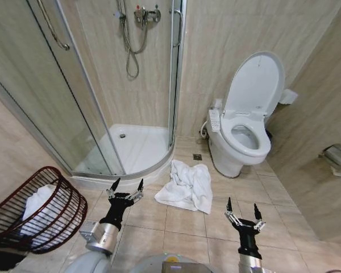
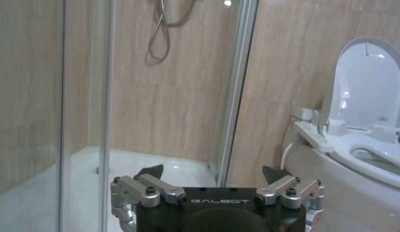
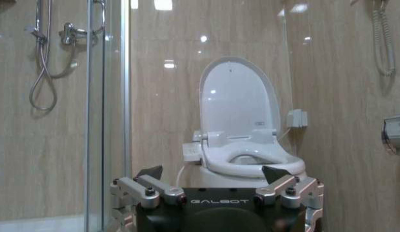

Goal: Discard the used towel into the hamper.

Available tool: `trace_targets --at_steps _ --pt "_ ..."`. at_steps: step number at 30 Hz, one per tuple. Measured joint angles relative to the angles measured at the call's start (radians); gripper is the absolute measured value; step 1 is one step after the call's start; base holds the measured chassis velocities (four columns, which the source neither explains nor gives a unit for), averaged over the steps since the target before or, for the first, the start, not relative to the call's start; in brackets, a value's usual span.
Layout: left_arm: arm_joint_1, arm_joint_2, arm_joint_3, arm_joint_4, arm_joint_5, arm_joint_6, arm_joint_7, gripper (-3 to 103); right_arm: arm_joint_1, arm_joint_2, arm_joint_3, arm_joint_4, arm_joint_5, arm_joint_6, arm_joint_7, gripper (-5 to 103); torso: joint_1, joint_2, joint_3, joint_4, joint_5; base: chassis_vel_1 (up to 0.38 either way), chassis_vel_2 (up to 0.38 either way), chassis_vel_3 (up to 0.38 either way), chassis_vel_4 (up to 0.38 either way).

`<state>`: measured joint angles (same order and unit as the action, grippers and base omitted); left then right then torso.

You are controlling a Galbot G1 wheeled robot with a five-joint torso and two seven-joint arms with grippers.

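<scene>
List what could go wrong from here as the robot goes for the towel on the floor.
1. The white towel lies crumpled and spread flat on the tiles, so open fingers may pinch only a fold and trail the rest.
2. The hamper sits tilted at the robot's far left and already holds white cloth, so a drop could catch its rim.
3. The towel lies close to the toilet base and the shower door; the left gripper or right gripper may bump them.

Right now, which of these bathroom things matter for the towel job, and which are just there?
For the job:
towel crumpled on the floor
hamper, already holding white cloth
left end effector, open
right end effector, open

Just there:
toilet
shower stall
</scene>
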<state>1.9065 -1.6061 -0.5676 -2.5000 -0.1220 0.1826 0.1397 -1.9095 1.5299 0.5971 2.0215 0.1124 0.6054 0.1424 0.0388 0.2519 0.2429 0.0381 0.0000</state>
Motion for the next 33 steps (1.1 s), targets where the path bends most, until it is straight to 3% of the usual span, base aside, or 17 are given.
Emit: trace_targets --at_steps 33 --pt "0.0 0.0 0.0 0.0 0.0 0.0 0.0 100 0.002 0.001 0.0 -0.007 0.006 0.003 0.005 100 -0.035 -0.131 -0.096 0.0 0.0 -0.006 -0.007 -0.009 -0.007"
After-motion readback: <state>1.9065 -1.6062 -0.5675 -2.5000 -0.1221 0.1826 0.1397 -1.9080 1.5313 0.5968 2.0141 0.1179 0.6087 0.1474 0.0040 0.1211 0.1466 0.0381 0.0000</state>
